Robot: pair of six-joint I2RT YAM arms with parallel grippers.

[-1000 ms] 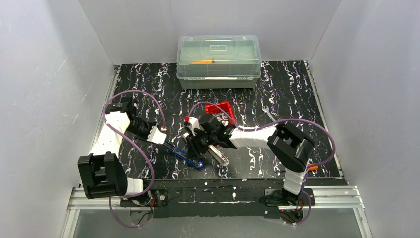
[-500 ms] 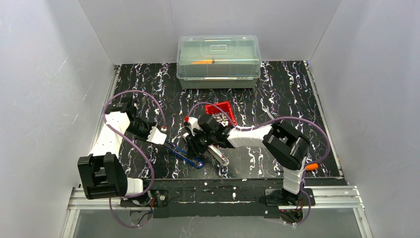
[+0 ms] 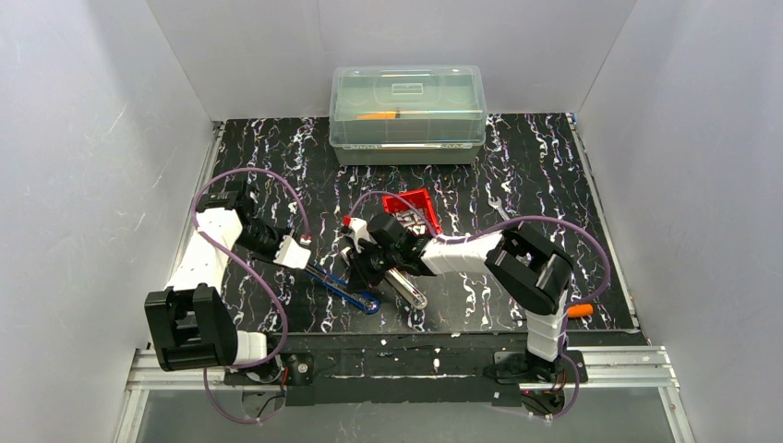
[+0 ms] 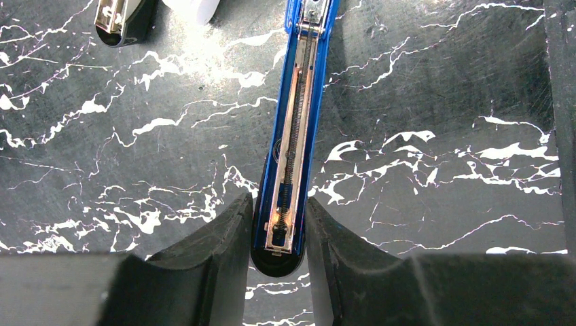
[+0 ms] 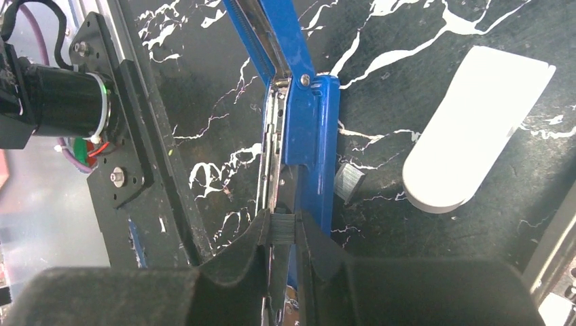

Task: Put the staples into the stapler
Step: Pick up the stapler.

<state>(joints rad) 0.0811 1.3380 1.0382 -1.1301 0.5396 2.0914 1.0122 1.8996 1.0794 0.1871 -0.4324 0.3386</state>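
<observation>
Since a second ago the right pincer [image 5: 284, 223] has nudged a bit left and clenched down, and it's now grasping a little grey strip of staples [image 5: 283, 231] right at the open channel of the blue stapler [image 4: 299, 102]. Meanwhile the left pincer [image 4: 278, 207] is clamped on the stapler's rounded end, one finger each side, with the stapler lying open on the bench [image 4: 441, 102]. Another staple strip [image 5: 349, 183] lies just beside the stapler, near a white plastic piece [image 5: 475, 129].
</observation>
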